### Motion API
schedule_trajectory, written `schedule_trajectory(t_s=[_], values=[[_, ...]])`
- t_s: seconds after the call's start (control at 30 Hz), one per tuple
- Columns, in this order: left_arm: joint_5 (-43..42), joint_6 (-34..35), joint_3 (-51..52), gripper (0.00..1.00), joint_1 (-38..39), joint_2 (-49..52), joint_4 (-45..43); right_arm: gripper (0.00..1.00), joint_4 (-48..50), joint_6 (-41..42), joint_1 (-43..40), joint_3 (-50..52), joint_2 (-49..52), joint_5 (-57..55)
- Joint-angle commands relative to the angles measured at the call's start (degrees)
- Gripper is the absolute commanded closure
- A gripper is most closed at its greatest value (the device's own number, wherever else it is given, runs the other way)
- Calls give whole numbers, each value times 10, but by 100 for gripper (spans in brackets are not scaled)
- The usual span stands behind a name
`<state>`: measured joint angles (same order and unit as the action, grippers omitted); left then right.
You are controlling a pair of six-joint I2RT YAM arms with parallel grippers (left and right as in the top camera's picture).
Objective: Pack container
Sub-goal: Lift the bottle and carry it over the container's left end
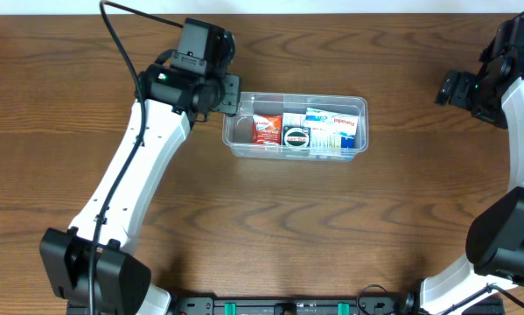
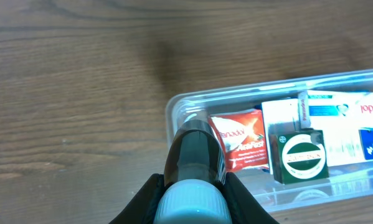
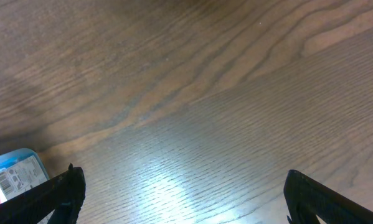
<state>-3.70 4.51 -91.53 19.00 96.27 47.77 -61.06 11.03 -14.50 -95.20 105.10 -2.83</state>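
The container (image 1: 229, 140) is a clear tub in mid-table, and in the left wrist view its rim (image 2: 174, 107) runs off to the right. Lying in it are a red packet (image 2: 241, 140), a green box with a white ring (image 2: 301, 157) and white-and-blue boxes (image 1: 336, 127). My left gripper (image 1: 235, 103) hangs over the tub's left end, shut on a dark bottle (image 2: 192, 152) with a white ribbed cap. The bottle's base points into the tub beside the red packet. At the far right, my right gripper (image 1: 450, 87) is open over bare wood (image 3: 183, 199), well away from the tub.
The table is dark wood. A corner of the tub with a blue-printed box (image 3: 12, 171) shows at the lower left of the right wrist view. The arms' bases stand at the near edge, left and right.
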Motion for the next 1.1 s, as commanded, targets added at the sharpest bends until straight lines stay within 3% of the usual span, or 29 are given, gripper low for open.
schedule_trajectory(t_s=[0.0,1.07], values=[[-2,6,-10,75,14,-4,-1,1,-1,-8,-2,-7,-6,-4],[35,59,-7,76,31,133,-31,1,-1,-8,-2,-7,-6,-4]])
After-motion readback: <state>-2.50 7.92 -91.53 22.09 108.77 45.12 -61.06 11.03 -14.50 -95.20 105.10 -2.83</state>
